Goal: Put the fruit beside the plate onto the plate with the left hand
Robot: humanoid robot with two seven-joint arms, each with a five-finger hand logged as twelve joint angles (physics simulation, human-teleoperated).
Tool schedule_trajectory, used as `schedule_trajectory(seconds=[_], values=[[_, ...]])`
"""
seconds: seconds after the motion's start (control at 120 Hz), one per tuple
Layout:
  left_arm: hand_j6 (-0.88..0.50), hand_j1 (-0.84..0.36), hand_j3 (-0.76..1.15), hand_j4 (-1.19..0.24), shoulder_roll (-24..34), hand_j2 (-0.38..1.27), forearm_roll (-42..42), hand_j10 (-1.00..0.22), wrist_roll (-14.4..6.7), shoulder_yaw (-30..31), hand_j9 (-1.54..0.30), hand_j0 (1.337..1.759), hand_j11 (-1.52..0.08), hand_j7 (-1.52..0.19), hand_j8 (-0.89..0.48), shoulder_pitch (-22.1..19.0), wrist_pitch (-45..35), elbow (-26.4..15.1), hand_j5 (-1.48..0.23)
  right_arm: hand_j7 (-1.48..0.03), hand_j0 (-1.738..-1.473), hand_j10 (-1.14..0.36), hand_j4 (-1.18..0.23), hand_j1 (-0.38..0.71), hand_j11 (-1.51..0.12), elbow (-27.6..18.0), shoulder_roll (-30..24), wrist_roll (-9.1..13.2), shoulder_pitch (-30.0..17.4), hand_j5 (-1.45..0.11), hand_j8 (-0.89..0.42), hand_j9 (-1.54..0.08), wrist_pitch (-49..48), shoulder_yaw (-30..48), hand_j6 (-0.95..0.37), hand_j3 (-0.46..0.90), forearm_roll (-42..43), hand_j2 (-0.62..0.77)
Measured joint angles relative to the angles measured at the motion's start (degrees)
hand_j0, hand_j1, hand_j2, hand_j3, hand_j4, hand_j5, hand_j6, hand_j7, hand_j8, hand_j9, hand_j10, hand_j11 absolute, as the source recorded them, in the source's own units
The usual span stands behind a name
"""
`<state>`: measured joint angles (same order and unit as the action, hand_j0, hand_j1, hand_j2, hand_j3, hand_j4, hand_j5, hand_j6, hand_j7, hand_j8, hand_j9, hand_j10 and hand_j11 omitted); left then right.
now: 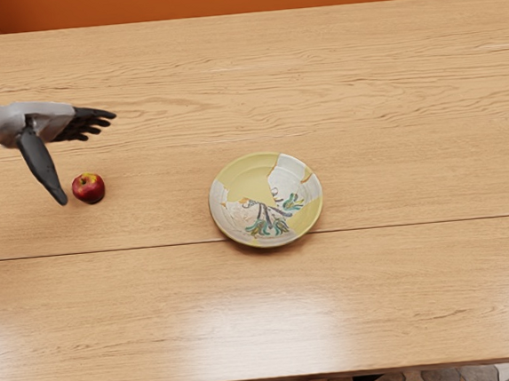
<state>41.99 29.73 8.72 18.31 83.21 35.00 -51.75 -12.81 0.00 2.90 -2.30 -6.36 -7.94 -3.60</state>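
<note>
Head view: the left hand enters from the left edge with fingers close together and holds nothing, its thumb pointing down, the tip just left of the apple. The apple rests on the wooden table, well apart from the plate to its right.

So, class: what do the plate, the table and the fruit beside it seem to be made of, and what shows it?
Plate: probably glazed ceramic, glossy yellow and white with a painted motif.
Table: wood, by its grain and plank seam, with a soft sheen near the front.
Apple: fruit with smooth red skin and a small highlight.
</note>
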Motion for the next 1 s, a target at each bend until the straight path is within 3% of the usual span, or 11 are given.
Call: schedule_trajectory(seconds=[0.175,0.342,0.45,0.533,0.575,0.625,0.758,1.0], values=[[0.00,0.35,0.00,0.00,-0.1,0.00,1.3,0.00,-0.3,0.0,0.00,1.658,0.00,0.00,0.00,0.4,0.0,0.0,0.00,-0.02,-1.658,-0.01,-0.01,-0.33,-0.02,-0.2,0.0,0.0,-0.6,-0.02,-0.01,-0.02,0.0,0.0,-0.01,0.00,0.0,0.00],[0.00,0.35,0.00,0.00,-0.3,0.00,1.9,0.00,-10.2,-0.7,0.00,1.658,0.00,0.00,0.00,6.3,0.0,-0.1,0.00,-0.02,-1.658,-0.01,-0.01,-0.33,-0.02,-0.2,0.0,0.0,-0.7,-0.02,-0.01,-0.02,0.0,0.0,-0.01,0.00,0.0,0.00],[0.00,0.35,0.00,0.00,-0.4,0.00,1.6,0.00,-22.0,-2.6,0.00,1.658,0.00,0.00,0.00,5.0,0.0,-0.1,0.00,-0.02,-1.658,-0.01,-0.01,-0.33,-0.02,-0.2,0.0,0.0,-0.8,-0.02,-0.01,-0.02,0.0,0.0,-0.01,0.00,0.0,0.00],[0.00,0.35,0.00,0.00,-2.0,0.00,1.5,0.00,-33.1,-6.7,0.00,1.658,0.00,0.00,0.00,2.5,0.0,-1.6,0.00,-0.02,-1.658,-0.01,-0.01,-0.33,-0.02,-0.2,0.0,0.0,-0.8,-0.02,-0.01,-0.02,0.0,0.0,-0.01,0.00,0.0,0.00],[0.00,0.35,0.00,0.00,-2.5,0.00,1.7,0.00,-36.6,-8.0,0.00,1.658,0.00,0.00,0.00,3.0,0.0,-3.4,0.00,-0.02,-1.658,-0.01,-0.01,-0.33,-0.02,-0.2,0.0,0.0,-0.8,-0.02,-0.01,-0.02,0.0,0.0,-0.01,0.00,0.0,0.00],[0.00,0.35,0.00,0.00,-3.0,0.00,2.0,0.00,-39.3,-9.0,0.00,1.658,0.00,0.00,0.00,3.5,0.0,-4.9,0.00,-0.02,-1.658,-0.01,-0.01,-0.33,-0.02,-0.2,0.0,0.0,-0.8,-0.02,-0.01,-0.02,0.0,0.0,-0.01,0.00,0.0,0.00],[0.00,0.35,0.00,0.00,-6.4,0.00,5.5,0.00,-42.5,-10.2,0.00,1.658,0.00,0.00,0.00,2.7,0.0,-6.7,0.00,-0.02,-1.658,-0.01,-0.01,-0.33,-0.02,-0.2,0.0,0.0,-0.8,-0.02,-0.01,-0.02,0.0,0.1,-0.01,0.00,0.0,0.00],[0.00,0.35,0.00,0.00,-8.5,0.00,10.2,0.00,-43.6,-11.0,0.00,1.658,0.00,0.00,0.00,2.6,-0.4,-7.9,0.00,-0.02,-1.658,-0.01,-0.01,-0.33,-0.02,-0.1,0.0,0.0,-0.8,-0.02,-0.01,-0.02,0.0,0.1,-0.01,0.00,0.0,0.00]])
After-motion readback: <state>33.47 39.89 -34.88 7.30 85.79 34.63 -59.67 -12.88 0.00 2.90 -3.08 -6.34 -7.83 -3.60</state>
